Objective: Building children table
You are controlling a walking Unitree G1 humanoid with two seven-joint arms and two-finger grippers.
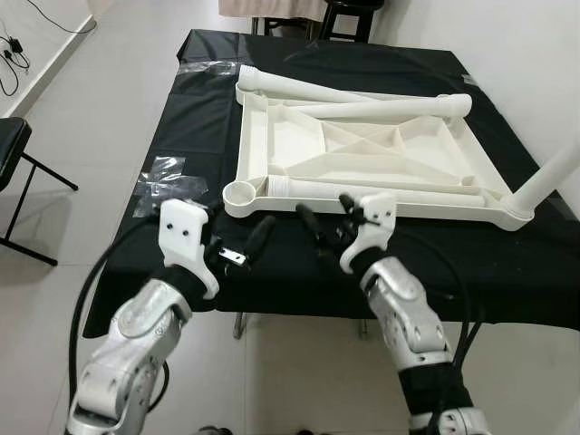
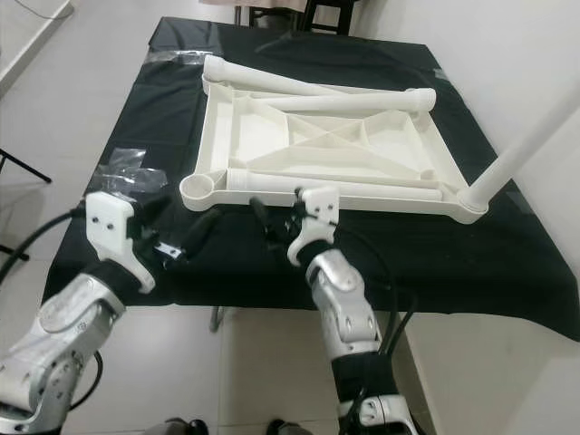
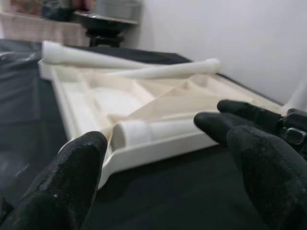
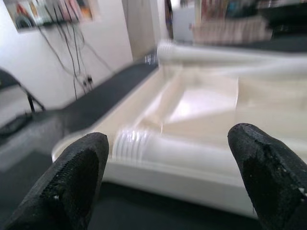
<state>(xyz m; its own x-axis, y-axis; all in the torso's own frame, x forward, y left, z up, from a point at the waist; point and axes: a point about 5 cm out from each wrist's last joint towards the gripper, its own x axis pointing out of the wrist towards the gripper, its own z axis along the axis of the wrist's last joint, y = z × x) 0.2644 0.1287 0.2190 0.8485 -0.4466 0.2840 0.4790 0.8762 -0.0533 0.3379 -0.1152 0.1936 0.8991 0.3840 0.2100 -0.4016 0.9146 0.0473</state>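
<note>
White tabletop (image 1: 362, 149) (upside down, three loose legs (image 1: 381, 109) laid in it) is set on the black-covered worktop (image 1: 217, 118); left hand (image 1: 237, 246) and right hand (image 1: 324, 222) are held wide, empty, near its front edge.

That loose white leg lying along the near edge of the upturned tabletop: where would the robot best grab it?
Probably mid-shaft on the near leg, coming from above with the right gripper. It lies flat and round inside the tabletop, so open fingers can straddle it there, clear of the threaded end.

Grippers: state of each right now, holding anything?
Left gripper: open, empty, over the black cloth near the white tabletop.
Right gripper: open, empty, just short of the nearest loose leg.
</note>
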